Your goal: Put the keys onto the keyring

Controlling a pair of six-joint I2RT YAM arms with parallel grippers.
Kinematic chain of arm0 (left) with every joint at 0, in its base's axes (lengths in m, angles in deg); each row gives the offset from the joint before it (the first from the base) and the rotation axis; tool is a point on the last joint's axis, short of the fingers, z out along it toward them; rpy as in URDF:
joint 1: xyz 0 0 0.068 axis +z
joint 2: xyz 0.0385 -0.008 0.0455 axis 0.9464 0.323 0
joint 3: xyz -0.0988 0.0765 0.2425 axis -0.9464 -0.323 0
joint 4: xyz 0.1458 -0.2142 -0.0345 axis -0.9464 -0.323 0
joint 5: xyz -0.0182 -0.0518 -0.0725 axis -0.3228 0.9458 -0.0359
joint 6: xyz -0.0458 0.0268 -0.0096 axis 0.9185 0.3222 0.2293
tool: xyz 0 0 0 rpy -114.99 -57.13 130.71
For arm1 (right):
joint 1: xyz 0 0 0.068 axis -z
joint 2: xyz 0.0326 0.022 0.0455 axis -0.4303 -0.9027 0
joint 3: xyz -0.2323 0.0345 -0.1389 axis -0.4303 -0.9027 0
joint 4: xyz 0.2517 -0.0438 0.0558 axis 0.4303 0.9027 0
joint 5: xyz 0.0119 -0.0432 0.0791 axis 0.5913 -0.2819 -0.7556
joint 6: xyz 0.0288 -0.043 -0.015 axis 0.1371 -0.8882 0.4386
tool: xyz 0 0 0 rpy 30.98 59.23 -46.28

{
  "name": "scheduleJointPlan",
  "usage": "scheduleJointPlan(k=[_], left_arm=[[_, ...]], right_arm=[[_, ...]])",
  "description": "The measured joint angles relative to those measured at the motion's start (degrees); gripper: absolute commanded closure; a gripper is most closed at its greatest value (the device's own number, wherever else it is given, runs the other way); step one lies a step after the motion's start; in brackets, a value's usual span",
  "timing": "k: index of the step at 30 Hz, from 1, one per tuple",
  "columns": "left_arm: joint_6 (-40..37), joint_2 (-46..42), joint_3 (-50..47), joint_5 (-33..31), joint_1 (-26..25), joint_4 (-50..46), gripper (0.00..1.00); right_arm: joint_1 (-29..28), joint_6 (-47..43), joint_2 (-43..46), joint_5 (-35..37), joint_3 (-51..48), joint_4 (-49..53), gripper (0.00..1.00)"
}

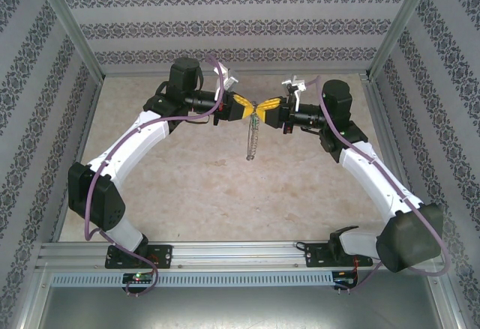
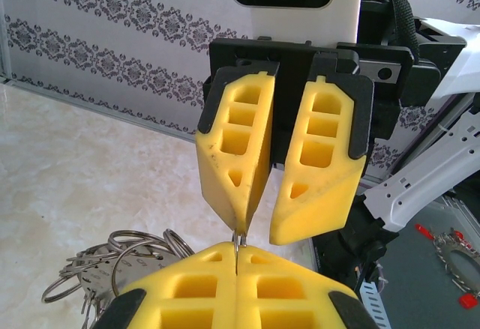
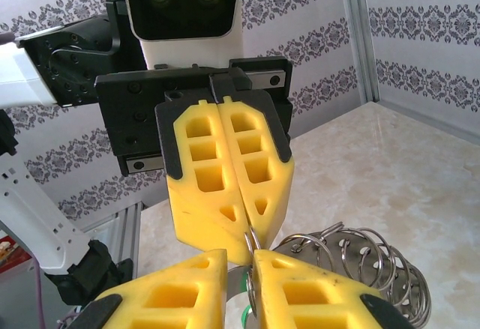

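Clamping keyring [image 1: 253, 139] top in tightly closed left gripper [image 1: 248, 108], hanging straight down; slightly parted right gripper [image 1: 265, 107] around it, not yet gripping, tip-to-tip.

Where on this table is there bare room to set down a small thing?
The widest bare patch of table lies near, between the two arm bases and in front of the hanging keyring. A narrower strip runs along the back wall. It is crowded at mid-table, where the left gripper and right gripper meet.
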Motion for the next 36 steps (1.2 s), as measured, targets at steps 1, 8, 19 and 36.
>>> scheduleJointPlan(k=[1,8,19,36], left_arm=[[0.00,0.00,0.00,0.00,0.00,0.00,1.00],[0.00,0.00,-0.02,-0.22,0.09,0.00,1.00],[0.00,0.00,-0.02,-0.24,0.11,0.00,1.00],[-0.02,0.00,-0.28,-0.59,0.20,0.13,1.00]], right_arm=[[0.00,0.00,-0.07,0.00,0.00,-0.02,0.80],[-0.13,0.76,-0.35,-0.61,0.02,-0.68,0.72],[-0.26,0.87,-0.85,-1.01,0.37,-0.79,0.70],[0.20,1.46,-2.03,-0.37,0.74,-2.08,0.60]])
